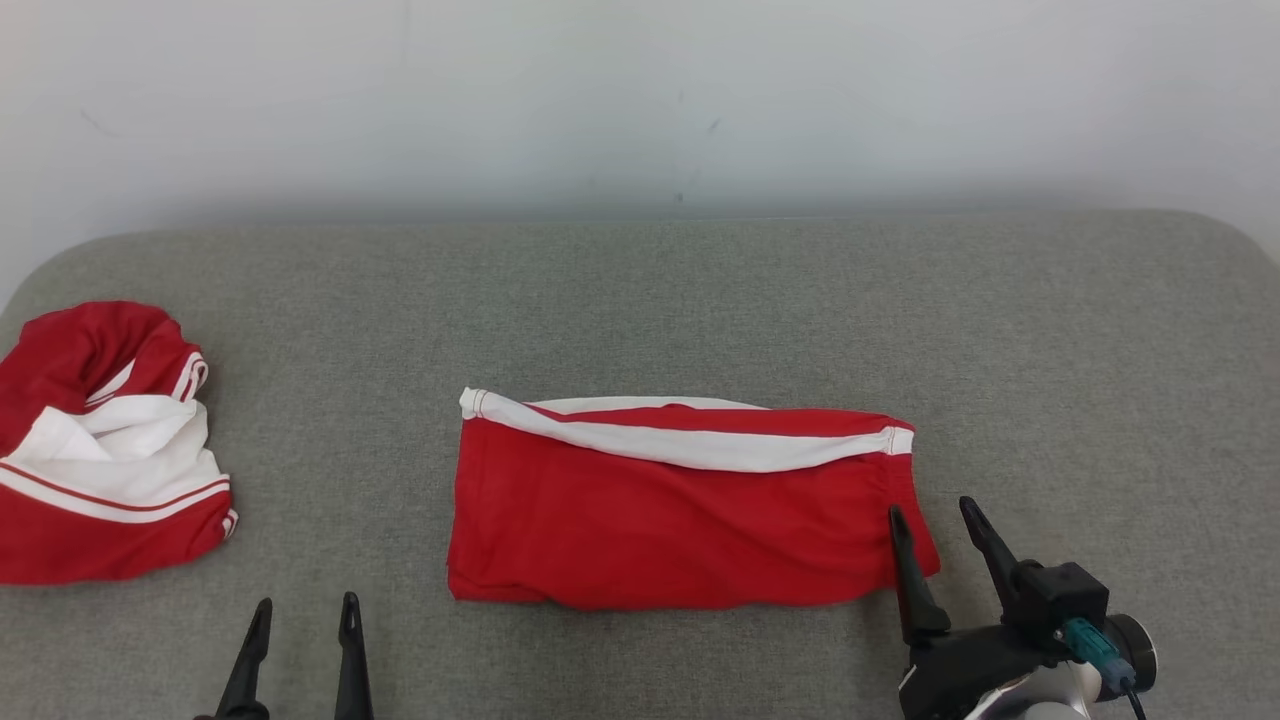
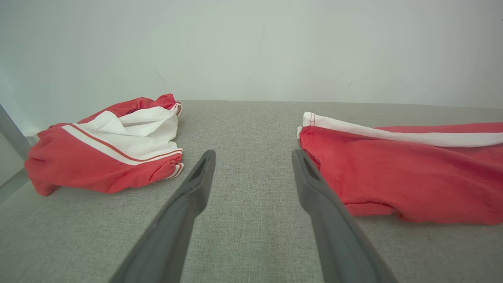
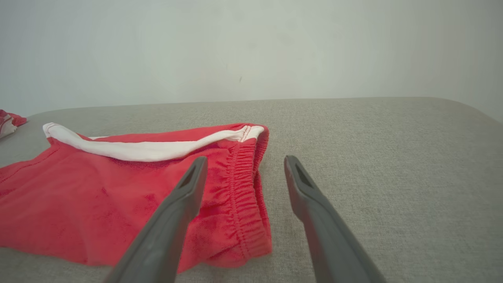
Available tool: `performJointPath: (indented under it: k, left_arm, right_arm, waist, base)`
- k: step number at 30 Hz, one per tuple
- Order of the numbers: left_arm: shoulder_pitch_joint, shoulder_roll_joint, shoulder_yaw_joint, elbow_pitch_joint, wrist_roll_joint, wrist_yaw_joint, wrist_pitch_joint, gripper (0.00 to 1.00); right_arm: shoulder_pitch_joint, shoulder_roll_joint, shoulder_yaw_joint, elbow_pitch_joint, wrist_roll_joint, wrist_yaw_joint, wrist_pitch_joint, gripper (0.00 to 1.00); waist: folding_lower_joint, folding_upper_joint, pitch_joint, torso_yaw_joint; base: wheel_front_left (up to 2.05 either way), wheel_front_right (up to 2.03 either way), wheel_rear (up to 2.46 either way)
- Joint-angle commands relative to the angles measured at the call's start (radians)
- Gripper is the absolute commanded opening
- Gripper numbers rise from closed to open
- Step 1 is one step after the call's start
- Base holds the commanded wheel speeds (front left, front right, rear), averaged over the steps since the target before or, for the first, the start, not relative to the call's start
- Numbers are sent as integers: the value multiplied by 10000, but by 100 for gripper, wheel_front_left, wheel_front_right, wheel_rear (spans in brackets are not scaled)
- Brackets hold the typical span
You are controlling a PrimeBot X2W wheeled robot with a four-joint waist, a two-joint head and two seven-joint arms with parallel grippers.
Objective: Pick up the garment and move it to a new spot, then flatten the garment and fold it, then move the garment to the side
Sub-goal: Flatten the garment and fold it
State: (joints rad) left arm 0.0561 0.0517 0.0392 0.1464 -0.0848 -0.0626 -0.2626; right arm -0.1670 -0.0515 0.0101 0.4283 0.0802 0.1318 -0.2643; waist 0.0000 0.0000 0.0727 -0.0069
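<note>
Risk first: the garment (image 1: 690,510) lies folded mid-table, and my right hand (image 1: 930,506), fingers spread and gripping nothing, straddles its elastic right end, one finger over cloth, one over bare table (image 1: 640,300). If I pinch only the top layer there, I expect the fold to peel open as I drag. My left hand (image 1: 306,600), also spread and empty, sits off the garment's near left corner. Left of the garment a crumpled red-and-white piece (image 1: 100,450) crowds the table's edge; right of it the room is open.

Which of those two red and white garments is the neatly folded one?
The middle garment, a flat rectangle beside the right gripper; the left garment lies bunched up.
</note>
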Motion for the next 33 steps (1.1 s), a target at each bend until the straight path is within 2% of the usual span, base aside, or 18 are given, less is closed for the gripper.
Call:
performJointPath:
  k: [1,7,16,17,18,19,24,33]
  left_arm:
    - [-36,-12,-21,11,67,-12,-27,100]
    - [-97,-14,-352,89,-127,79,-27,100]
    - [-194,-18,-572,168,-220,103,-27,100]
    - [-197,-18,-577,168,-222,108,-27,100]
    - [-191,-18,-577,177,-238,112,-27,100]
    - [-172,-18,-570,189,-240,125,-27,100]
    - [-115,-17,-612,279,-268,116,-27,100]
    - [-87,-19,-558,311,-273,42,-27,100]
  right_arm:
    - [-158,23,-33,271,-96,-23,-3,100]
    - [-1781,-13,-501,2946,-406,-23,198,100]
    - [-3275,-76,-700,6034,221,-23,1000,100]
    - [-3376,-56,-713,6222,494,-23,1048,60]
    - [-3496,-43,-617,6379,721,-23,1123,16]
    - [-3579,-32,-466,6496,902,-23,1155,0]
    - [-3828,-475,140,6806,1731,-28,1287,0]
    - [-3905,-2083,955,6605,2789,-26,1585,0]
  waist:
    - [0,0,32,102]
    - [0,0,143,448]
    - [0,0,246,761]
    - [0,0,242,769]
    - [0,0,233,769]
    - [0,0,210,750]
    - [0,0,67,629]
    - [0,0,-129,444]
  base:
    - [0,0,0]
    - [0,0,0]
    - [0,0,0]
    - [0,0,0]
    - [0,0,0]
    - [0,0,0]
    - [0,0,0]
    - [0,0,0]
